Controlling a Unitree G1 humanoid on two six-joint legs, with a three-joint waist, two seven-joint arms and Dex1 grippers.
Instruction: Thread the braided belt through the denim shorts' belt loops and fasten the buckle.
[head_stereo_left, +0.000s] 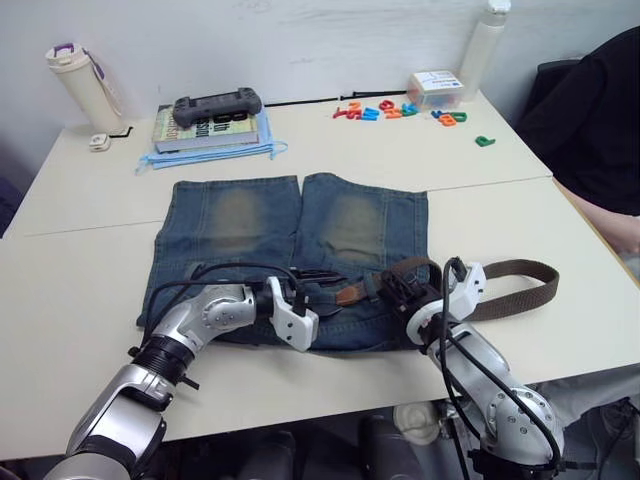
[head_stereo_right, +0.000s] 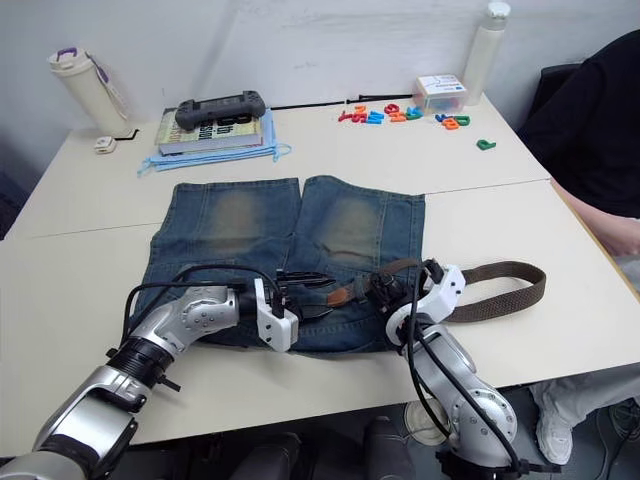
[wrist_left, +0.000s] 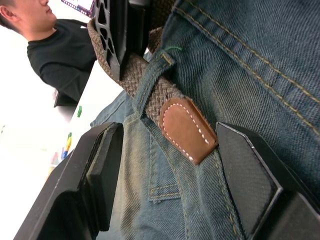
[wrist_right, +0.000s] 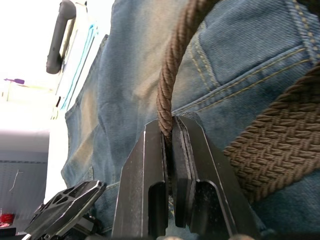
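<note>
the right gripper (wrist_right: 169, 135) pinches the braided belt (wrist_right: 172, 70), the left gripper (wrist_left: 165, 165) waits wide around its tan tip (wrist_left: 187, 129), which may slip back out of the belt loop (wrist_left: 150, 82).

left arm (head_stereo_left: 165, 350): silver-grey metal segments, rounded joints, black ribbed ring at the forearm
left arm cable: black, loops from forearm over wrist
left wrist block: white plastic housing behind the fingers
left gripper (head_stereo_left: 318, 287): two black fingers, flat matte pads, faceted plastic shells
right arm (head_stereo_left: 505, 400): silver-grey, rounded elbow casing, black joint bands
right arm cables: black, two or three running along the forearm, one arching above the wrist
right wrist block: white housing, red mark near its base
right gripper (head_stereo_left: 392, 283): two black fingers with lattice-cut sides, slotted inner faces
</note>
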